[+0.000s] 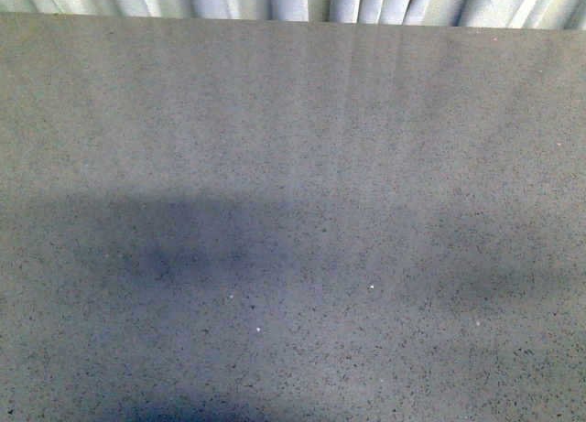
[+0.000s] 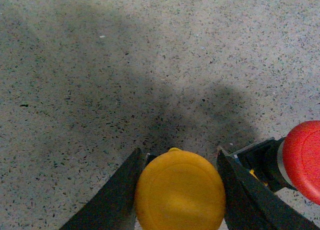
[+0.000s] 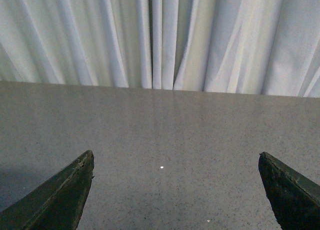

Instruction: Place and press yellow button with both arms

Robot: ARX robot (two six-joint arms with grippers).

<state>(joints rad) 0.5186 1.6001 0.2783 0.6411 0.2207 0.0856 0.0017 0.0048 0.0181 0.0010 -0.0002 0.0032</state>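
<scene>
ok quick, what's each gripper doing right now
left gripper: closed on the yellow button, a finger on each side of its cap.
right gripper: open wide, holding nothing.

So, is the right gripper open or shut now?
Open. The right gripper has its two fingers far apart; only the table and the curtain show between them, nothing held.

The button (image 2: 180,192) sits between the fingers (image 2: 117,195) of the left gripper (image 2: 179,151), a second button (image 2: 305,160) just beside, curtain (image 3: 160,35) behind the table (image 3: 165,125)
</scene>
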